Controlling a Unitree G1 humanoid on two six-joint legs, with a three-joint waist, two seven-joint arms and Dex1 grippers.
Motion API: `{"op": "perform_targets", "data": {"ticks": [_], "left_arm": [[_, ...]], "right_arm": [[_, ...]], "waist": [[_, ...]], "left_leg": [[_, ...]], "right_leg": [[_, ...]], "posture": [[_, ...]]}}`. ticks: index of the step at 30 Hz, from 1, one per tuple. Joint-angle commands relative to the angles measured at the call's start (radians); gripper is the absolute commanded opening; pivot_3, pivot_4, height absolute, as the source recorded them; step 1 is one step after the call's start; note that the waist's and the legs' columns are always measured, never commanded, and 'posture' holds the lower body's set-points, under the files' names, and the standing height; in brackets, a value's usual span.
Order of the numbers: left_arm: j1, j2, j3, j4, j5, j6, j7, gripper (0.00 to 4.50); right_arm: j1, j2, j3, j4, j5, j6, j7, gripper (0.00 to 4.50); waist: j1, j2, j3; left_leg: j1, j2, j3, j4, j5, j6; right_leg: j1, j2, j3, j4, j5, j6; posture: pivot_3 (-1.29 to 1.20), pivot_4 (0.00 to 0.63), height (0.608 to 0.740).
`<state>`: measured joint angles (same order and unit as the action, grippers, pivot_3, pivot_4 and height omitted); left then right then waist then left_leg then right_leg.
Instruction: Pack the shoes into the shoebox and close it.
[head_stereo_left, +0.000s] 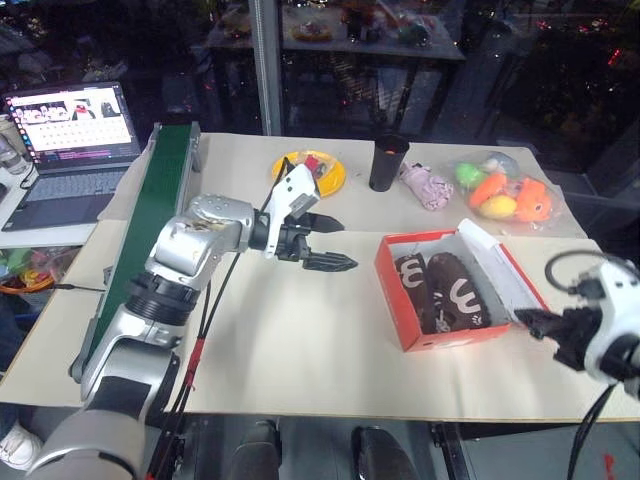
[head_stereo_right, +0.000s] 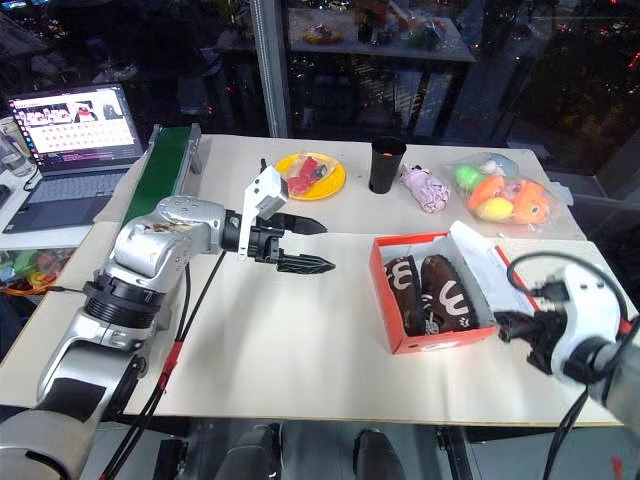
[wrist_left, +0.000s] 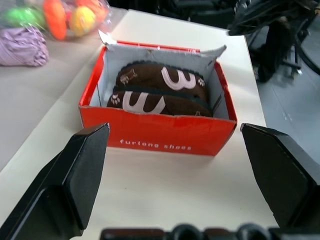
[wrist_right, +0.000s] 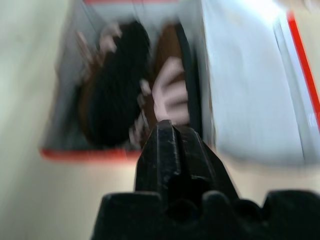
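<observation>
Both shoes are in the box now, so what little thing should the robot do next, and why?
Probably bring the shut right gripper under the open lid and start tipping it over. Both shoes already lie inside the shoebox; only closing remains.

Ahead of the spread black left pincer (wrist_left: 175, 190), the red-orange rectangular cardboard shoebox (wrist_left: 160, 132) is white inside, with white lettering on its side. Its two small dark brown shoes (wrist_left: 160, 95) bear pale curved marks and paw prints.

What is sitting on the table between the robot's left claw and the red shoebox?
Nothing: in the left eye view, only bare table separates the open left gripper from the shoebox.
</observation>
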<state>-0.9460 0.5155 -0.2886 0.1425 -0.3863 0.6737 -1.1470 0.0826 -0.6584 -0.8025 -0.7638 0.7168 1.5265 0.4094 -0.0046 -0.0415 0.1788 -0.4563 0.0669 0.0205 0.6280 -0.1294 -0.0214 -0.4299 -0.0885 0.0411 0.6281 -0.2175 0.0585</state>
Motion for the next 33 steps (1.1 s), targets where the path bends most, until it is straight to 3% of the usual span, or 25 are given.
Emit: {"op": "perform_targets", "data": {"ticks": [1, 8, 14, 27, 33], "left_arm": [[-0.033, 0.013, -0.005, -0.004, 0.041, -0.042, -0.022, 4.5], [-0.024, 0.04, -0.003, -0.037, 0.078, -0.027, -0.035, 4.5], [-0.005, 0.088, -0.002, -0.07, 0.089, -0.007, -0.045, 4.5], [0.019, 0.136, 0.031, -0.143, 0.069, 0.085, -0.017, 4.5], [0.016, 0.131, 0.026, -0.142, 0.063, 0.089, -0.016, 4.5]], "right_arm": [[0.153, 0.104, -0.019, -0.046, -0.028, -0.124, 0.011, 0.02], [0.188, 0.248, 0.138, 0.257, -0.212, -0.502, -0.046, 0.02], [0.088, 0.313, 0.14, 0.499, -0.23, -0.736, -0.045, 0.02], [-0.151, 0.255, 0.198, 1.195, -0.374, -1.418, 0.009, 0.02], [-0.239, 0.25, 0.139, 1.28, -0.289, -1.606, 0.017, 0.02]], "waist": [[0.002, 0.0, 0.0], [-0.014, 0.002, -0.001], [-0.013, 0.007, -0.002], [-0.012, 0.008, -0.002], [-0.019, 0.009, -0.002]], "left_leg": [[0.0, 0.0, 0.0, 0.0, 0.0, 0.0], [0.004, 0.0, 0.0, 0.002, 0.0, 0.0], [0.006, 0.0, 0.001, 0.0, -0.001, -0.001], [0.009, -0.001, 0.001, -0.001, -0.001, 0.0], [0.01, -0.001, 0.001, -0.002, -0.001, 0.0]], "right_leg": [[0.001, 0.0, 0.0, 0.0, 0.0, 0.0], [0.005, 0.0, 0.0, -0.001, -0.001, -0.001], [0.005, -0.001, 0.001, -0.001, -0.001, -0.002], [0.009, 0.0, 0.001, -0.001, -0.002, -0.001], [0.008, 0.0, 0.002, -0.001, -0.002, 0.0]], "posture": [[0.0, 0.15, 0.736], [0.0, 0.15, 0.736], [0.0, 0.15, 0.736], [0.0, 0.15, 0.736], [0.0, 0.15, 0.736]]}}
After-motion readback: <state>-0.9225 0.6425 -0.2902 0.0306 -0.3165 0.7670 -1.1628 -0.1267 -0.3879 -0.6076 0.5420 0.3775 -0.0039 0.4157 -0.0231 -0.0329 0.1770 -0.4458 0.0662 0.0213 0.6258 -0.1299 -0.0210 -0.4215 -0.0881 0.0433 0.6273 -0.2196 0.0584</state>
